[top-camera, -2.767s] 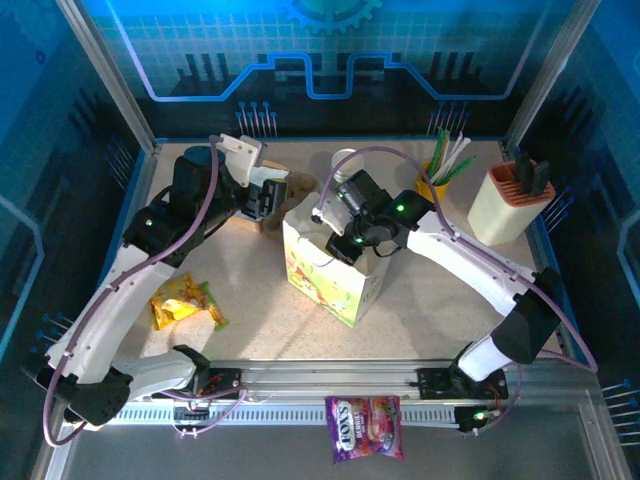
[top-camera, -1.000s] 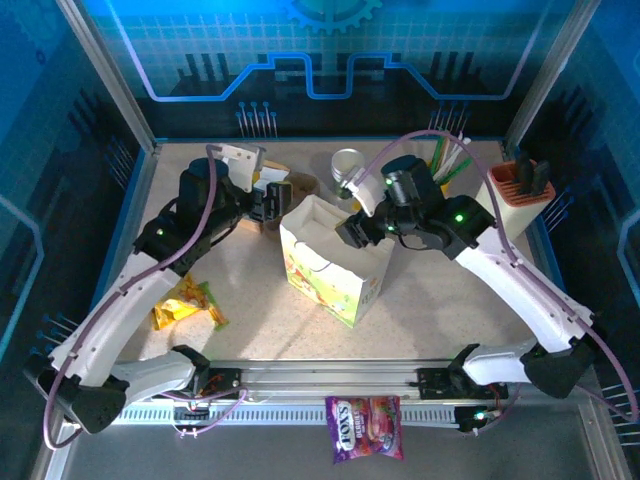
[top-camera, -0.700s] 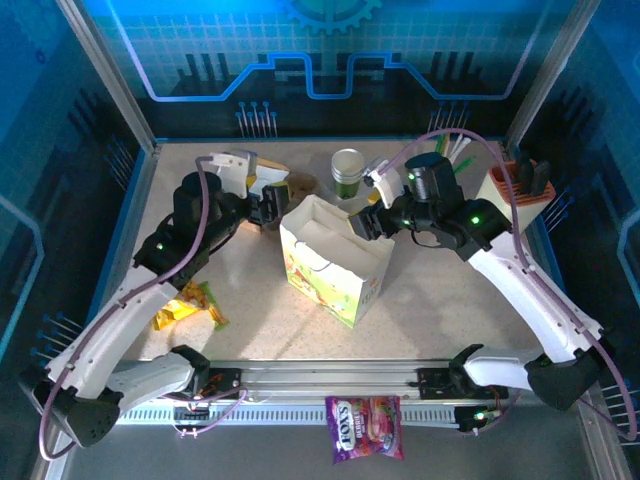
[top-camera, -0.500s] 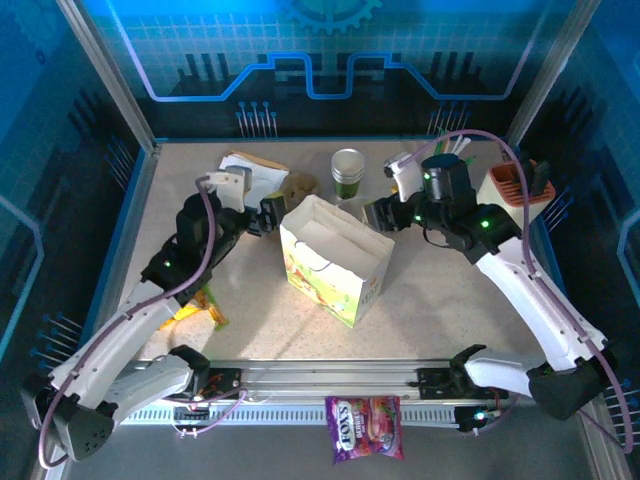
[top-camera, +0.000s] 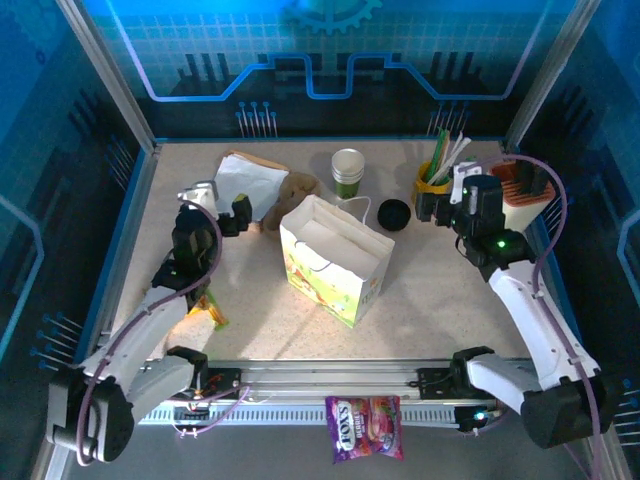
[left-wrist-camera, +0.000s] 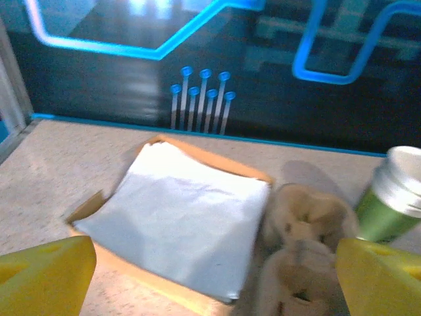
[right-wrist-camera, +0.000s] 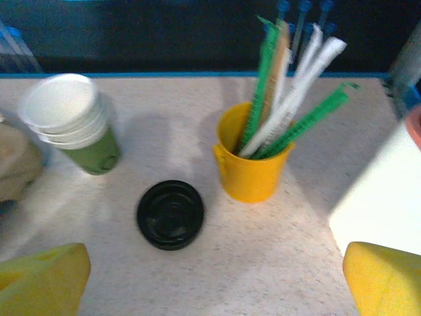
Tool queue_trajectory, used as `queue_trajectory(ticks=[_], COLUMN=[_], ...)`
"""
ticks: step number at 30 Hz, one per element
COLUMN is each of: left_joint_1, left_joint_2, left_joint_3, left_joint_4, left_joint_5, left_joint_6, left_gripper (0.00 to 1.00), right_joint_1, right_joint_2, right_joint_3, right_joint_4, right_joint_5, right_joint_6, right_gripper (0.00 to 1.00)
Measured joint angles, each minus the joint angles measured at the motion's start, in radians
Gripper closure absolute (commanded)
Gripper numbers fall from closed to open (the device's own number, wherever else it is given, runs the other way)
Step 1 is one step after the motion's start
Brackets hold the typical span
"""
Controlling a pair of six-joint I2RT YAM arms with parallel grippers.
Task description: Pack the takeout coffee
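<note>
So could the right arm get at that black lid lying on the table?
Probably yes. The black lid lies flat on bare table ahead of the open jaws of the right arm, and the yellow straw cup stands beside it, apart, not between them.

Top view high, looking down; wrist views low, facing rear wall (top-camera: 320, 60); all share cup (top-camera: 348, 172).

A speckled beige tabletop (top-camera: 450, 300) sits inside a booth. At 12 o'clock stands a dark back wall (top-camera: 320, 110) drawn with glowing blue circuit-style lines, with a gear outline (top-camera: 330, 12) at its top. A thin blue trim (left-wrist-camera: 79, 120) runs along the foot of that wall. Silver aluminium posts (top-camera: 105, 72) slant up at 10 and 2 o'clock. At 6 o'clock a slotted metal rail (top-camera: 330, 376) crosses the table's edge, with a grey ledge (top-camera: 250, 450) beyond it. The light is cool and blue.
</note>
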Motion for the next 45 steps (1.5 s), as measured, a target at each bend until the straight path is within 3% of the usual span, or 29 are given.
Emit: queue_trajectory(ticks=[6, 12, 19, 28, 45], left_joint_1=[0.089, 0.100, 0.119, 0.156, 0.158], left_joint_2=[0.141, 0.283, 0.404, 0.554, 0.568], left_joint_3=[-0.091, -0.132, -0.140, -0.178, -0.257], left_joint_4=[0.082, 0.198, 0.310, 0.569, 0.750], left_joint_5=[0.003, 0.021, 0.032, 0.095, 0.123], left_joint_6=[0.002, 0.016, 0.057, 0.106, 0.110], left_gripper=[0.03, 0.00, 0.00, 0.00, 0.00], right_joint_1=[-0.021, -0.047, -0.051, -0.055, -0.079], right_joint_2=[0.021, 0.160, 0.328, 0.409, 0.481], right_joint_3=[-0.246, -0.423, -0.477, -0.533, -0.564], right_joint_4=[0.233, 0.480, 0.717, 1.052, 1.199], right_joint_5=[0.160, 0.201, 0.155, 0.071, -0.058], right_joint_6=[-0.034, -0.062, -0.084, -0.133, -0.164], right_gripper=[0.01, 0.01, 0.01, 0.01, 0.00])
